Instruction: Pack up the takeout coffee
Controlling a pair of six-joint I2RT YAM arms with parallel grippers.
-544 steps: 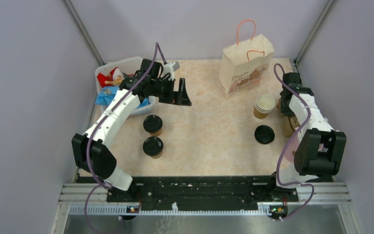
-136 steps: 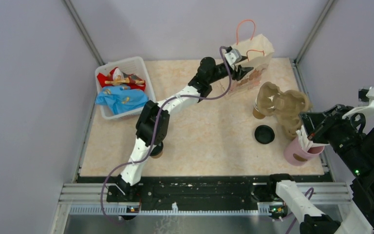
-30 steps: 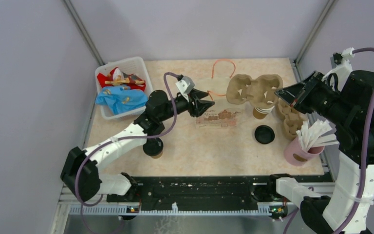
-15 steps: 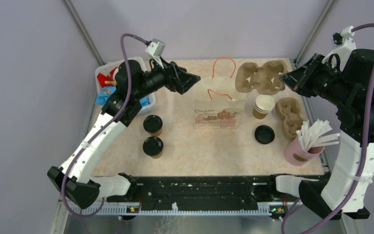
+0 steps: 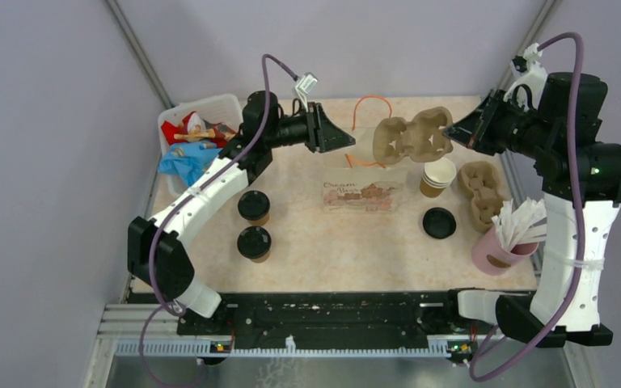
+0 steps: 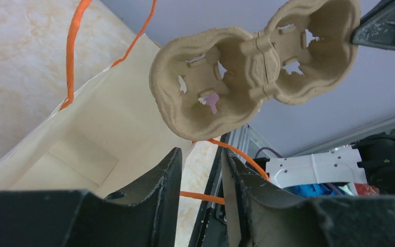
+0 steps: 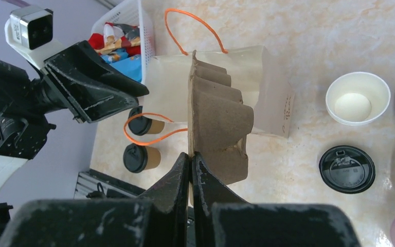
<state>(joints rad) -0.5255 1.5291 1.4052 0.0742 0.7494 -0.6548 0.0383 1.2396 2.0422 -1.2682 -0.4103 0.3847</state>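
Overhead: both lidded coffee cups point(image 5: 253, 206) point(image 5: 253, 242) stand on the table point(image 5: 331, 250) near my left arm's elbow, one just in front of the other, well apart from the paper bag point(image 5: 364, 192). Neither is in the bag. The left wrist cam doesn't show them at all. On the right wrist cam I see them small, past the bag's orange handle point(image 7: 143, 125) point(image 7: 136, 158).

The left wrist cam gives what overhead can't: the bag's pale inside point(image 6: 82, 139), mouth open towards me, and the pulp tray point(image 6: 247, 67) in the air past it, wells facing the lens.

The right wrist cam shows the tray edge-on point(image 7: 221, 123), with the open cup point(image 7: 357, 98) and the loose black lid point(image 7: 347, 169) on the table beside the bag.

Jaws:
- The right gripper point(image 5: 455, 132) is clamped tight on one end of the tray, carrying it clear of the table.
- The left gripper point(image 6: 200, 154) has a narrow gap between its fingers, and the bag's rim meets one fingertip. I can't tell if it's pinching the paper or just touching it.
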